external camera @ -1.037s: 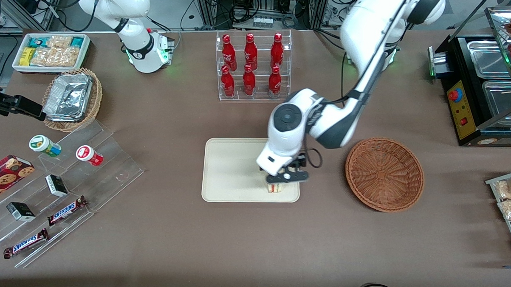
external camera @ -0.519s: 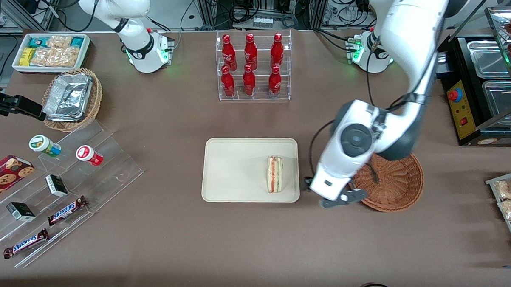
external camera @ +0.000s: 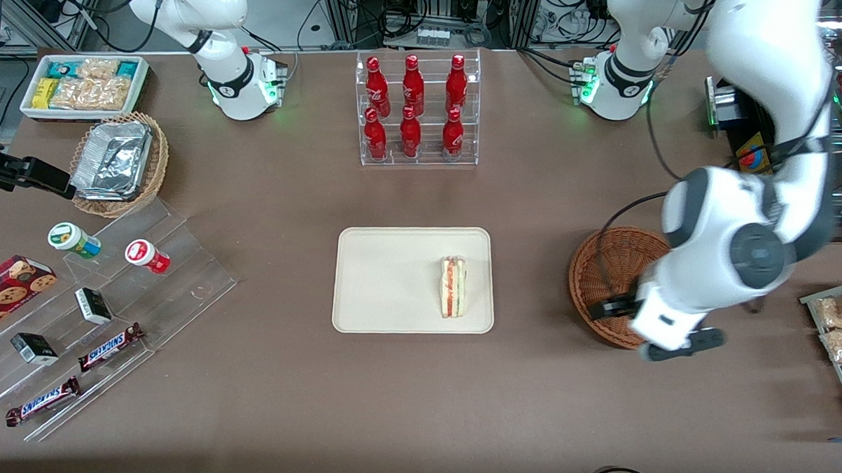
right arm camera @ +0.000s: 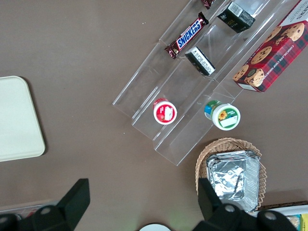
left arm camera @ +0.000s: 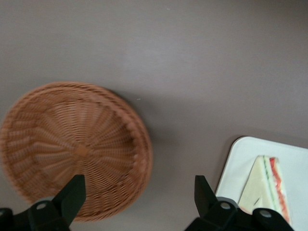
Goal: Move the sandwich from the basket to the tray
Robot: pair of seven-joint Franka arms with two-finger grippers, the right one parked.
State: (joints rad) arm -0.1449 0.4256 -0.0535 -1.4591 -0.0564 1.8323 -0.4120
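My end effector [external camera: 676, 343] up above basket's [external camera: 605, 271] near rim, fingers [left arm camera: 71, 195] spread apart, nothing held. Sandwich [external camera: 452, 296] lies flat on tray [external camera: 384, 277], at edge nearest basket. Basket empty. Placement looks done; next move likely only retreat to rest.

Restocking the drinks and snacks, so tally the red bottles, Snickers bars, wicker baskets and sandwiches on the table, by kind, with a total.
Red bottles: 6
Snickers bars: 2
Wicker baskets: 2
Sandwich: 1, on the tray
Total: 11
The gripper hangs open above the table, over the reddish basket's edge.
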